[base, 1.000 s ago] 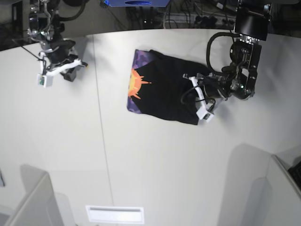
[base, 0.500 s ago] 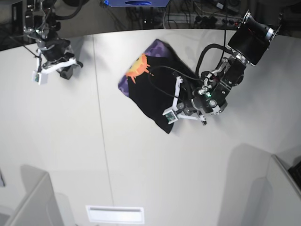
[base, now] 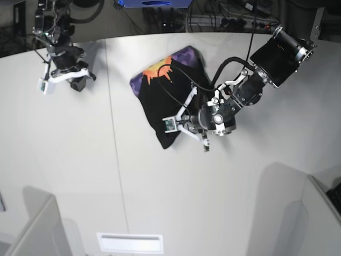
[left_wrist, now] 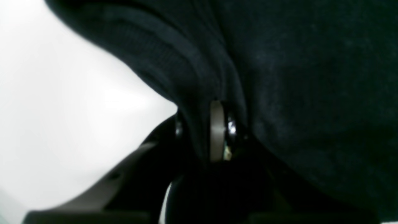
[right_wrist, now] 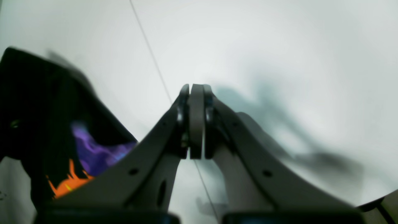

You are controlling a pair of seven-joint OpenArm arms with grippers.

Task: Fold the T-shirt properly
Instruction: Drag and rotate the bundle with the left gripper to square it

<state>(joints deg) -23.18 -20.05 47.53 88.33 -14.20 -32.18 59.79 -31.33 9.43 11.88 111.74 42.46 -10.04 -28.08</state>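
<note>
I am pinching the T-shirt [base: 165, 101] with my left pincer [base: 184, 124], just right of the base view's centre. In the left wrist view my fingers [left_wrist: 216, 130] are pressed onto a thick fold of black cloth [left_wrist: 295, 77] that is filling most of the frame, with white table [left_wrist: 62, 109] showing at the left. The shirt is lying folded on the table [base: 80, 176] in the upper middle of the base view, its purple and orange print [base: 160, 68] facing up at the top edge. My right pincer [base: 65, 73] is hanging at the upper left, well apart from the shirt. In the right wrist view its fingers [right_wrist: 196, 121] are pressed together on nothing, and the print [right_wrist: 90, 152] is showing at the lower left.
</note>
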